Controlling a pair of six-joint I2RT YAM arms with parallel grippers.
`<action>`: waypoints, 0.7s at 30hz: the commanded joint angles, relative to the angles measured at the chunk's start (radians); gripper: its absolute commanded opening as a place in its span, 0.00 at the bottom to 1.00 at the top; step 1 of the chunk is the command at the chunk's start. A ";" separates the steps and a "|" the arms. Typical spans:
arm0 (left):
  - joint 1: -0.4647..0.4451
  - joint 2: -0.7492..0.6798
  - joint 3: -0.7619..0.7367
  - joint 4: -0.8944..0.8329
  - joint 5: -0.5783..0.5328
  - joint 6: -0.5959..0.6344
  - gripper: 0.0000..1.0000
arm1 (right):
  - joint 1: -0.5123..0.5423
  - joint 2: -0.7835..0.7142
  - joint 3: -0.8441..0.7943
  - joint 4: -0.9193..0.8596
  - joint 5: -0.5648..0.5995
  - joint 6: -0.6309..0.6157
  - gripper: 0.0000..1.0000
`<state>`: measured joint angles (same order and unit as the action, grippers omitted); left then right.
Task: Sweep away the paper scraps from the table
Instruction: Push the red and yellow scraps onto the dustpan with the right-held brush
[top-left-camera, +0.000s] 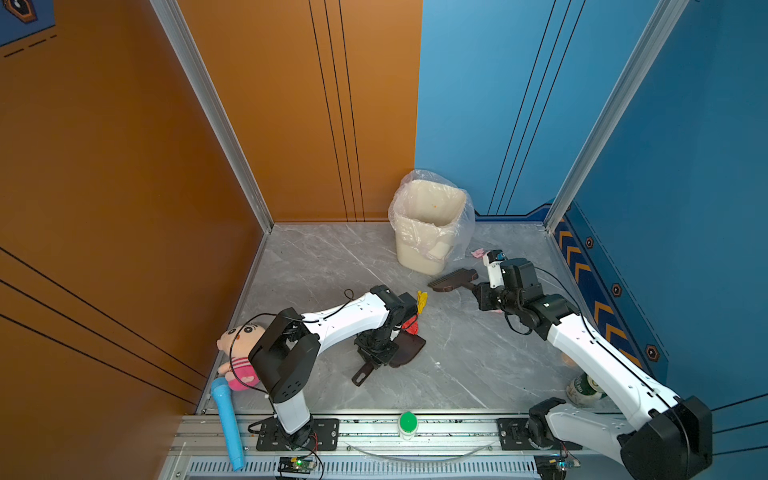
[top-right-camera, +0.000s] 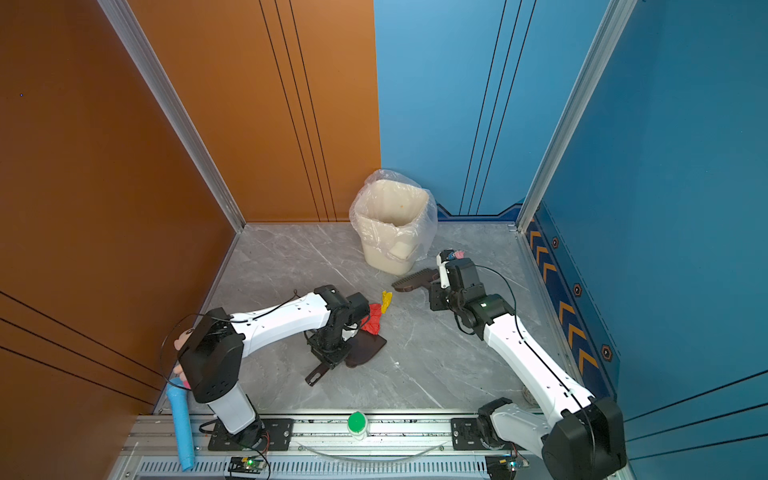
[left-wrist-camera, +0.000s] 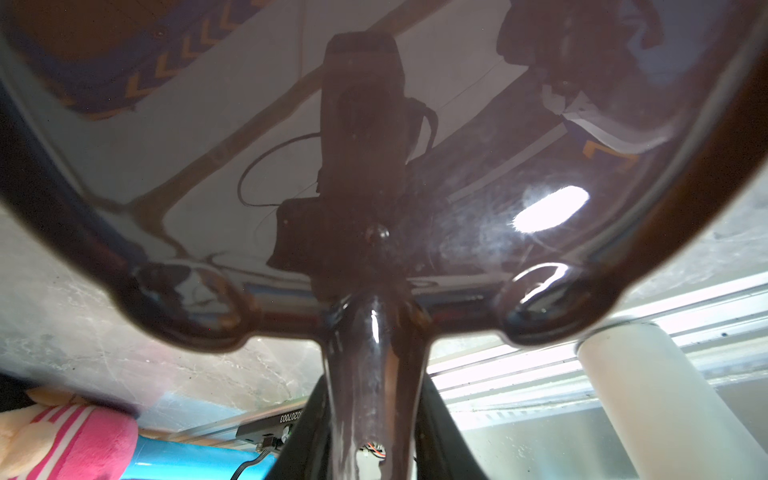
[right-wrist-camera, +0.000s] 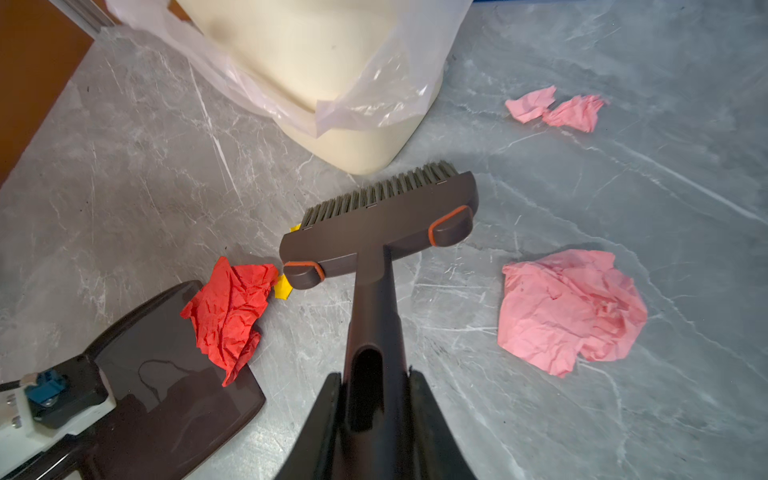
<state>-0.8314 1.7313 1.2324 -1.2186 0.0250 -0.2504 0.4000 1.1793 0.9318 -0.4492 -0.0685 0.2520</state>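
My left gripper (left-wrist-camera: 374, 386) is shut on the handle of a dark brown dustpan (top-left-camera: 409, 351) lying flat on the table (top-left-camera: 332, 257). A red paper scrap (right-wrist-camera: 232, 311) rests on the pan's front lip, with a yellow scrap (right-wrist-camera: 283, 286) just beyond it. My right gripper (right-wrist-camera: 374, 376) is shut on the handle of a brown brush (right-wrist-camera: 382, 224), whose head is by the yellow scrap. A large pink scrap (right-wrist-camera: 569, 311) lies to the brush's right. Two small pink scraps (right-wrist-camera: 552, 109) lie farther back near the bin.
A cream bin with a clear liner (top-left-camera: 428, 224) stands at the back, close behind the brush. A plush doll (top-left-camera: 237, 353) and a blue tube (top-left-camera: 226, 419) lie at the front left. A green-capped bottle (top-left-camera: 407, 424) sits on the front rail, another bottle (top-left-camera: 582, 388) under the right arm.
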 joint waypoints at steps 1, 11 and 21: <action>0.011 0.015 0.021 -0.002 -0.016 0.013 0.00 | 0.036 0.031 0.035 -0.028 0.025 -0.021 0.00; 0.022 0.028 0.029 0.015 -0.013 0.023 0.00 | 0.113 0.034 0.047 -0.129 -0.094 -0.078 0.00; 0.038 0.034 0.024 0.042 -0.013 0.033 0.00 | 0.146 0.025 0.074 -0.269 -0.154 -0.159 0.00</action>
<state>-0.8051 1.7496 1.2404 -1.1740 0.0257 -0.2306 0.5388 1.2274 0.9764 -0.6155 -0.1867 0.1387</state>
